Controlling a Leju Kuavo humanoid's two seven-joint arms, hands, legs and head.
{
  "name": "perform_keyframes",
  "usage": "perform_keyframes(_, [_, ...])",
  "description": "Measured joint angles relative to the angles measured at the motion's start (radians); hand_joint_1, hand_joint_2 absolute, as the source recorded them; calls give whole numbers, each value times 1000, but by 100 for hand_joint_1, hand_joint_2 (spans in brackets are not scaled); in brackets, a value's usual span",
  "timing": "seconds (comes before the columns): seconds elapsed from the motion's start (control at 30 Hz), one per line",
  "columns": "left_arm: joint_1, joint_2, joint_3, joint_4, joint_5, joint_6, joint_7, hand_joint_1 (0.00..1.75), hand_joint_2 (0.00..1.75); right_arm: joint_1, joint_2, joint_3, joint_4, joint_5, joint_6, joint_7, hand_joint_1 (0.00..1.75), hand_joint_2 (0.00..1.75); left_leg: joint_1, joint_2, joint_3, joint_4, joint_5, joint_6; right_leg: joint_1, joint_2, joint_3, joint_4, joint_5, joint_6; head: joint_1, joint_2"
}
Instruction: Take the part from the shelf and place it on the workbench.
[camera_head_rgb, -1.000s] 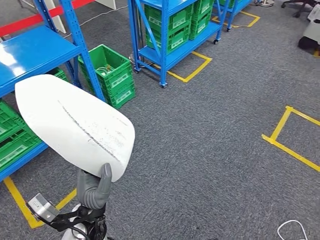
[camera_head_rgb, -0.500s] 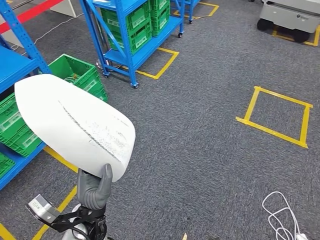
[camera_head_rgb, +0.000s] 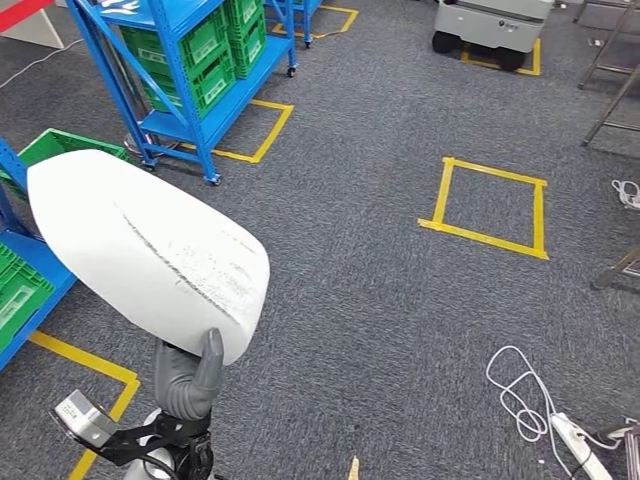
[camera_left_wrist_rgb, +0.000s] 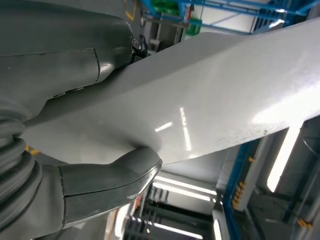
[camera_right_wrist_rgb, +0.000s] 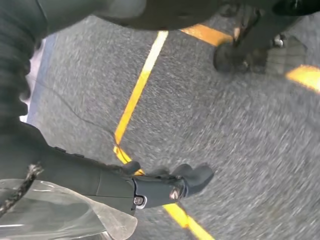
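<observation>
The part (camera_head_rgb: 147, 250) is a long white rounded shell with a scuffed streak along it. It stands raised at the lower left of the head view, above the grey carpet. My left hand (camera_head_rgb: 187, 380) grips its lower end from beneath. In the left wrist view the part (camera_left_wrist_rgb: 211, 100) lies between the thumb (camera_left_wrist_rgb: 109, 185) and the rest of my left hand (camera_left_wrist_rgb: 56, 65). My right hand (camera_right_wrist_rgb: 151, 187) hangs over the carpet and a yellow floor line, its fingers stretched out with nothing in them.
Blue shelves with green crates (camera_head_rgb: 196, 50) stand at the back left, and another blue shelf (camera_head_rgb: 23, 270) is close on the left. A yellow floor square (camera_head_rgb: 487, 205), a grey cart (camera_head_rgb: 490, 25), metal legs (camera_head_rgb: 611, 90) and a white cable with power strip (camera_head_rgb: 543, 410) lie to the right.
The whole view has swung to the right: shelves and crates slid left, and the yellow square, cart and cable came in. The part stays held the same way in my left hand.
</observation>
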Motion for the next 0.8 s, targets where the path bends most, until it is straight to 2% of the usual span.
perform_keyframes(0.03, [1, 0, 0, 0, 0, 0, 0, 175, 175, -2, 0, 0, 0, 0, 0, 1, 0, 175, -2, 16, -1, 0, 0, 2, -1, -19, -33, 70, -34, 5, 2, 0])
perform_keyframes(0.07, [1, 0, 0, 0, 1, 0, 0, 175, 175, -4, 0, 0, 0, 1, 0, 2, 0, 175, -3, 33, -1, 0, -1, 2, -3, -28, -63, 132, -58, 9, 2, 0])
perform_keyframes(0.1, [1, 1, 0, 0, 1, 0, 0, 175, 175, -3, -1, 0, 0, 1, 0, 4, 0, 175, -3, 49, -2, 0, -2, 2, -5, -31, -78, 168, -66, 13, 2, 0])
perform_keyframes(0.13, [1, 1, 0, 0, 1, 0, 0, 175, 175, -2, -1, 0, 0, 2, 0, 5, 0, 175, -3, 63, -2, 1, -3, 1, -7, -35, -73, 163, -55, 16, 2, 0])
perform_keyframes(0.17, [1, 1, 0, 0, 1, 0, 0, 175, 175, -1, -1, 0, 0, 2, 0, 6, 0, 175, -3, 76, 0, 1, -4, -1, -9, -42, -44, 115, -28, 18, 2, 0])
perform_keyframes(0.2, [1, 1, 0, 0, 0, 0, 0, 175, 175, 0, -2, 0, 0, 3, -1, 6, 0, 175, -3, 88, 2, 2, -6, -4, -10, -59, 1, 40, 4, 19, 3, 0])
perform_keyframes(0.27, [0, 1, 0, 0, 1, 0, 0, 175, 175, -3, -2, 0, -1, 5, -1, 6, 0, 175, -8, 107, 5, 6, -13, -15, -6, -98, 77, -86, 40, 11, 5, 0])
perform_keyframes(0.3, [0, 1, 0, 0, 1, 0, 0, 175, 175, -5, -3, 0, -1, 5, -1, 6, 0, 175, -11, 115, 7, 7, -14, -21, -3, -107, 92, -112, 43, 4, 5, 0])
perform_keyframes(0.33, [-1, 1, 0, 0, 1, 0, 0, 175, 175, -5, -3, 0, -1, 5, -1, 6, 0, 175, -12, 122, 7, 8, -15, -26, 0, -104, 94, -115, 40, -5, 6, 0])
perform_keyframes(0.37, [-1, 1, 0, 0, 1, 0, 0, 175, 175, -5, -3, 0, -1, 5, -1, 6, 0, 175, -11, 130, 9, 8, -15, -31, 1, -92, 91, -116, 43, -14, 4, 0])
perform_keyframes(0.4, [-3, 0, 0, 0, 1, 0, 0, 175, 175, -3, -3, 0, -1, 5, -1, 6, 0, 175, -9, 128, 10, 11, -20, -37, 0, -82, 90, -117, 45, -22, 4, 0])
perform_keyframes(0.47, [-4, 1, 0, 0, 0, -1, -1, 175, 175, -2, -3, 0, -1, 5, -1, 6, 0, 175, -4, 90, -6, 58, -57, -47, -3, -62, 91, -121, 50, -37, 1, 0])
perform_keyframes(0.53, [-3, 2, 0, 0, 0, -1, -1, 175, 175, -4, -3, 0, -1, 6, 0, 6, 0, 175, -2, 40, -62, 187, -126, -49, -2, -38, 90, -122, 52, -45, -4, 0])
perform_keyframes(0.57, [-1, 3, 0, 0, 1, -1, -1, 175, 175, -4, -3, 0, -1, 6, 1, 6, 0, 175, -2, 30, -95, 258, -154, -49, 0, -25, 89, -122, 53, -47, -4, 0])
perform_keyframes(0.6, [0, 4, 0, 0, 1, -1, -1, 175, 175, -3, -3, 0, -1, 6, 1, 5, 0, 175, -2, 25, -118, 303, -163, -46, 2, -11, 89, -121, 54, -48, -4, 0])
perform_keyframes(0.63, [1, 4, 0, 0, 1, -1, -1, 175, 175, -2, -3, 0, -1, 7, 1, 6, 0, 175, -3, 22, -126, 313, -152, -42, 5, 4, 89, -121, 54, -49, -4, 0])
perform_keyframes(0.67, [1, 4, 0, 0, 1, -1, -1, 175, 175, -1, -3, 0, -1, 7, 1, 6, 0, 175, -4, 17, -113, 279, -120, -37, 6, 19, 91, -120, 54, -49, -3, 0])
perform_keyframes(0.7, [1, 4, 0, 0, 1, -1, -1, 175, 175, 0, -3, 0, -1, 8, 1, 7, 0, 175, -6, 4, -84, 213, -77, -29, 7, 34, 92, -120, 54, -49, -3, 0])
perform_keyframes(0.73, [1, 4, 0, 0, 1, -1, -1, 175, 175, -1, -2, 0, -1, 8, 1, 7, 0, 175, -8, -22, -54, 143, -41, -21, 8, 47, 93, -119, 55, -47, -3, 0])
perform_keyframes(0.77, [1, 4, 0, 0, 1, -1, -1, 175, 175, -1, -1, 0, 0, 8, 1, 7, 0, 175, -9, -45, -28, 83, -16, -13, 8, 60, 92, -117, 56, -45, -3, 0])
perform_keyframes(0.8, [0, 3, 0, 0, 1, -1, -1, 175, 175, -2, 0, 0, 0, 9, 1, 7, 0, 175, -10, -63, -13, 45, -6, -7, 6, 71, 88, -116, 57, -41, -5, 0])
